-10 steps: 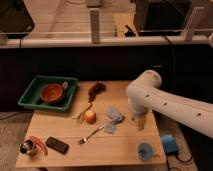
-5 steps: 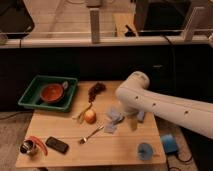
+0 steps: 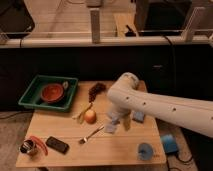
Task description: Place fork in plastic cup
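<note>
The slim silver fork [image 3: 91, 135] lies flat on the wooden table [image 3: 70, 157], just below an apple. The small bright blue plastic cup [image 3: 145, 150] stands upright near the table's front right corner, well to the right of the fork. My white arm reaches in from the right. Its gripper [image 3: 125, 121] hangs over the middle of the table, a little up and to the right of the fork's handle and above and left of the cup. The gripper holds nothing that I can see.
A green tray [image 3: 30, 95] with a red bowl [image 3: 52, 92] sits at the back left. An apple [image 3: 90, 116], a yellowish banana peel [image 3: 81, 113] and a dark bunch [image 3: 96, 90] lie mid-table. A black phone [image 3: 57, 145] and a metal cup [image 3: 28, 148] are front left. Light blue items [image 3: 111, 127] lie by the gripper.
My arm has swung left across the table, bringing the gripper from above the blue cup's side toward the middle, closer to the fork. The objects have not moved.
</note>
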Motion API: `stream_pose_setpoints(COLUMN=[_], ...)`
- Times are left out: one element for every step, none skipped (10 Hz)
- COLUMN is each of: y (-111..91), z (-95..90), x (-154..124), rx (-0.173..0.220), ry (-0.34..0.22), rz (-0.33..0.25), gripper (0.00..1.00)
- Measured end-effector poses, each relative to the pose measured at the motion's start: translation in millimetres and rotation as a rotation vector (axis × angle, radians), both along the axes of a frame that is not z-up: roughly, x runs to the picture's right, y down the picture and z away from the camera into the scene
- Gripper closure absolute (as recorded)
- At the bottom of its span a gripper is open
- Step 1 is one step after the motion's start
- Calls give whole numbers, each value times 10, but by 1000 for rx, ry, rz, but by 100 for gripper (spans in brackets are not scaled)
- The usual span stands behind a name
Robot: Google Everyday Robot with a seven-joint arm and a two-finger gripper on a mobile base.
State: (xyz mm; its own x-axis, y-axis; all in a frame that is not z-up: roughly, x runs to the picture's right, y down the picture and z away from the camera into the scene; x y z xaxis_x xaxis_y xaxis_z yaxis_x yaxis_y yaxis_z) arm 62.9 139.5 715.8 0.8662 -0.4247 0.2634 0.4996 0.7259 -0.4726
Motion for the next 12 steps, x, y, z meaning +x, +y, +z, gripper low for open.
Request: stream_pose_setpoints(y=[16,24,42,67,84,109,153,185,223,237,268,310], z=[22,39,67,101,120,141,170,193,239,259,285,325], x=[-73,-120,-174,-225,-295,-324,-399,-441,-471,-493,-527,-574], rx=[-4,-5,-3,-2,-5,-8,-13,-18,-23,-25,-30,-34], ry=[-13,-22,-34,-42,-54,-61,-76,-88,-99,-107,-115,-126], rz=[-9,-15,-22,-29,-35,-42,-49,-54,-58,-60,-61,-65], gripper=[20,20,20,20,20,20,20,20,20,20,20,20])
